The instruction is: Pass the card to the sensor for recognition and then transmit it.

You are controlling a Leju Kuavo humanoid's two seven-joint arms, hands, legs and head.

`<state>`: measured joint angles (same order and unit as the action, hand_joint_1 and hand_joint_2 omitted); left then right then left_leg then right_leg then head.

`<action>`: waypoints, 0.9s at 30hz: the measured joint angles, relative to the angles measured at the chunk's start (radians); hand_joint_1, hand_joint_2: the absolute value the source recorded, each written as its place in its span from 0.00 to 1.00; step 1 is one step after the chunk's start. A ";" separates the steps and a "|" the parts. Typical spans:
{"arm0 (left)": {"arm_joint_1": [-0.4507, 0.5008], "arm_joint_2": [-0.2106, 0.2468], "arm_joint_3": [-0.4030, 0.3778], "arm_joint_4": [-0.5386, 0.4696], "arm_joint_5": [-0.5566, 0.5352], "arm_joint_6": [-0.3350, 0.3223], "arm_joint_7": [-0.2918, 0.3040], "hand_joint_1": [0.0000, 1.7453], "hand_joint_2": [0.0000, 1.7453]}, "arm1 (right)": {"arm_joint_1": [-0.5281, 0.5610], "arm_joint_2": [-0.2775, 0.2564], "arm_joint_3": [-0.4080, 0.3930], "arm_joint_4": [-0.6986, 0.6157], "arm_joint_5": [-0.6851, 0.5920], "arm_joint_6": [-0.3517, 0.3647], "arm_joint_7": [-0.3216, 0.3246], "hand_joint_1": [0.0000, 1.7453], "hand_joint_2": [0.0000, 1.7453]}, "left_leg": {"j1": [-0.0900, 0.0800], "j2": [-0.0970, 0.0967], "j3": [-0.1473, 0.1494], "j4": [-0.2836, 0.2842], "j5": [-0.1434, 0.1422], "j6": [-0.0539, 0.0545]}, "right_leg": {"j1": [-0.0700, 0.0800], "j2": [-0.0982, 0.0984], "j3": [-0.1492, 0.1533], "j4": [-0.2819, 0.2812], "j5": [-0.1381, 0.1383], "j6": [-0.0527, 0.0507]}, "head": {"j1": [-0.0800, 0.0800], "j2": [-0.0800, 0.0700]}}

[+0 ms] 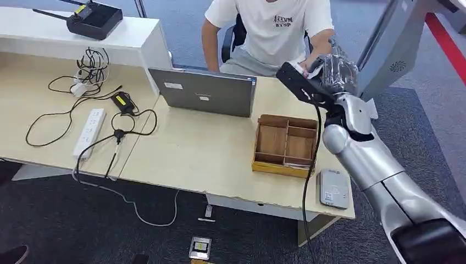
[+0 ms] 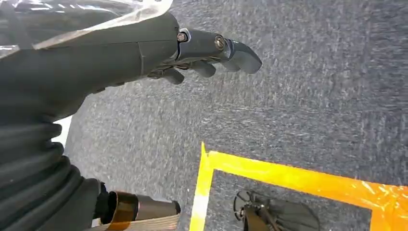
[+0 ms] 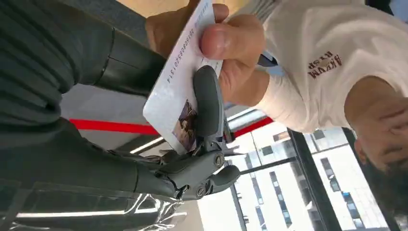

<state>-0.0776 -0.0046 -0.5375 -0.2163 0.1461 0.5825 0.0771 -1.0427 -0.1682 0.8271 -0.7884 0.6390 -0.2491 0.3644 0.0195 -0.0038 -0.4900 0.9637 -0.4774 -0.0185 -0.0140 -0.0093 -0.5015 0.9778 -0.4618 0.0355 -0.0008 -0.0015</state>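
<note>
From the head view, your right hand (image 1: 329,69) is raised at the desk's far right edge, meeting the seated person's hand (image 1: 324,44); the card reader (image 1: 333,188) lies near right, beside the wooden tray (image 1: 286,144). Your left hand (image 2: 211,53) hangs over carpet, fingers loosely curled, holding nothing. At the right wrist, the ID card (image 3: 185,86) sits pinched under your index finger and the person's thumb: thin, stiff, slick, so grip its faces.
</note>
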 joint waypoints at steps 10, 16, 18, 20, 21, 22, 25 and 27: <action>-0.002 0.005 -0.042 0.000 -0.006 -0.007 0.016 0.00 1.00 | -0.041 0.034 0.057 0.168 0.009 0.027 0.024 0.00 0.00 | 0.000 0.000 -0.002 0.002 0.000 0.000 | 0.000 0.000 -0.001 0.000 0.000 0.000 | 0.000 0.000; -0.002 0.005 -0.061 0.000 -0.015 -0.011 0.016 0.00 1.00 | -0.046 0.038 0.078 0.204 -0.010 0.025 0.026 0.00 0.00 | 0.000 0.000 -0.002 0.002 0.000 0.000 | 0.000 0.000 -0.002 0.000 0.000 0.000 | 0.000 0.000; -0.004 0.005 -0.066 0.000 -0.014 -0.011 0.016 0.00 1.00 | -0.045 0.035 0.081 0.207 -0.028 0.014 0.021 0.00 0.00 | 0.000 0.000 -0.002 0.002 0.000 0.000 | 0.000 0.000 -0.002 0.000 0.000 0.000 | 0.000 0.000; -0.004 0.005 -0.069 0.000 -0.005 -0.011 0.017 0.00 1.00 | -0.044 0.030 0.080 0.205 -0.070 -0.019 -0.007 0.00 0.00 | 0.000 0.000 -0.002 0.002 0.000 0.000 | 0.000 0.000 -0.002 0.000 0.000 0.000 | 0.000 0.000; -0.004 0.005 -0.070 0.000 0.000 -0.011 0.017 0.00 1.00 | -0.042 0.027 0.079 0.201 -0.088 -0.039 -0.023 0.00 0.00 | 0.000 0.000 -0.002 0.002 0.000 0.000 | 0.000 0.000 -0.002 0.000 0.000 0.000 | 0.000 0.000; -0.003 0.005 -0.071 0.000 0.005 -0.010 0.013 0.00 1.00 | -0.040 0.024 0.078 0.195 -0.109 -0.054 -0.036 0.00 0.00 | 0.000 0.000 -0.002 0.002 0.000 0.000 | 0.000 0.000 -0.002 0.000 0.000 0.000 | 0.000 0.000; 0.001 0.005 -0.072 0.000 0.028 0.000 0.011 0.00 1.00 | -0.012 0.011 0.066 0.147 -0.206 -0.089 -0.086 0.00 0.00 | 0.000 0.000 -0.002 0.002 0.000 0.000 | 0.000 0.000 -0.002 0.000 0.000 0.000 | 0.000 0.000; 0.005 0.005 -0.072 0.000 0.046 0.005 0.013 0.00 1.00 | 0.040 -0.008 0.047 0.064 -0.305 -0.101 -0.106 0.00 0.00 | 0.000 0.000 -0.002 0.002 0.000 0.000 | 0.000 0.000 -0.002 0.000 0.000 0.000 | 0.000 0.000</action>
<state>-0.0723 0.0004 -0.6096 -0.2163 0.1922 0.5871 0.0900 -1.0030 -0.1762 0.8740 -0.7246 0.3343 -0.3502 0.2579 0.0197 -0.0036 -0.4917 0.9659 -0.4776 -0.0185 -0.0138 -0.0090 -0.5033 0.9776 -0.4615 0.0359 -0.0004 -0.0015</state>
